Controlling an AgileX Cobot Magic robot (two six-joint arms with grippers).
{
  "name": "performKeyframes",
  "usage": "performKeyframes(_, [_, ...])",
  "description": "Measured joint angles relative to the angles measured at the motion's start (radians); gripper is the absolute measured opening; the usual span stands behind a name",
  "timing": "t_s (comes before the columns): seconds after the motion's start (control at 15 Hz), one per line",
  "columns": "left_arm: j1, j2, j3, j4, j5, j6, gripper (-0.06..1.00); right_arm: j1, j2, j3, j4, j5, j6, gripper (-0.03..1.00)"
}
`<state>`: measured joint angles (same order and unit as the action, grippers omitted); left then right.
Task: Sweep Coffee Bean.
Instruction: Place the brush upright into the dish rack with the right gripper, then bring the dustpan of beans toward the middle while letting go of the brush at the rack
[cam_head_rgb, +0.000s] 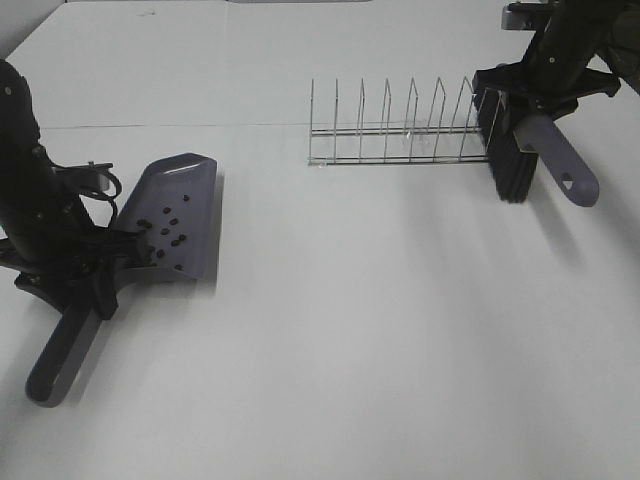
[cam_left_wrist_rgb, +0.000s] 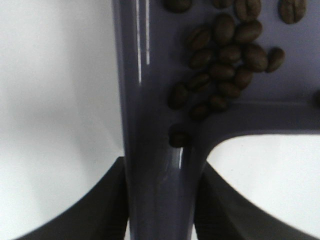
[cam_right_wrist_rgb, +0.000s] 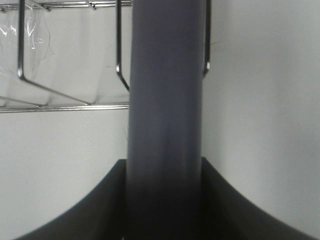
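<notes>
A grey dustpan (cam_head_rgb: 172, 215) lies at the left of the table with several dark coffee beans (cam_head_rgb: 165, 232) in its tray. My left gripper (cam_head_rgb: 88, 272) is shut on the dustpan's handle (cam_head_rgb: 62, 355). The left wrist view shows the handle (cam_left_wrist_rgb: 160, 190) between the fingers and the beans (cam_left_wrist_rgb: 225, 65) clustered near the handle end. My right gripper (cam_head_rgb: 535, 95) is shut on the grey brush handle (cam_head_rgb: 560, 160) at the back right, with the dark bristles (cam_head_rgb: 507, 165) touching the table. The right wrist view shows the brush handle (cam_right_wrist_rgb: 165, 125) between the fingers.
A wire dish rack (cam_head_rgb: 400, 130) stands at the back middle, right beside the brush; it also shows in the right wrist view (cam_right_wrist_rgb: 60, 95). The white table (cam_head_rgb: 380, 330) spreads across the middle and front.
</notes>
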<state>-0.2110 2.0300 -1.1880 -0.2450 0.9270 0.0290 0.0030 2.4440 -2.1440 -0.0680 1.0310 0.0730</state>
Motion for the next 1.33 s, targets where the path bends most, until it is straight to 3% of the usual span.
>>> performKeyframes(0.4, [0.000, 0.000, 0.000, -0.002, 0.000, 0.000, 0.31, -0.001, 0.012, 0.000, 0.008, 0.013, 0.001, 0.29])
performKeyframes(0.6, [0.000, 0.000, 0.000, -0.002, 0.000, 0.000, 0.31, -0.012, 0.004, 0.000, -0.006, 0.053, 0.003, 0.65])
performKeyframes(0.73, [0.000, 0.000, 0.000, -0.003, 0.000, 0.000, 0.31, -0.014, -0.058, 0.000, -0.010, 0.060, 0.003, 0.77])
performKeyframes(1.07, [0.000, 0.000, 0.000, -0.033, 0.000, 0.000, 0.31, -0.014, -0.260, 0.000, -0.010, 0.178, -0.044, 0.78])
performKeyframes(1.33, [0.000, 0.000, 0.000, -0.049, -0.052, 0.000, 0.31, -0.014, -0.442, 0.082, 0.015, 0.185, -0.080, 0.79])
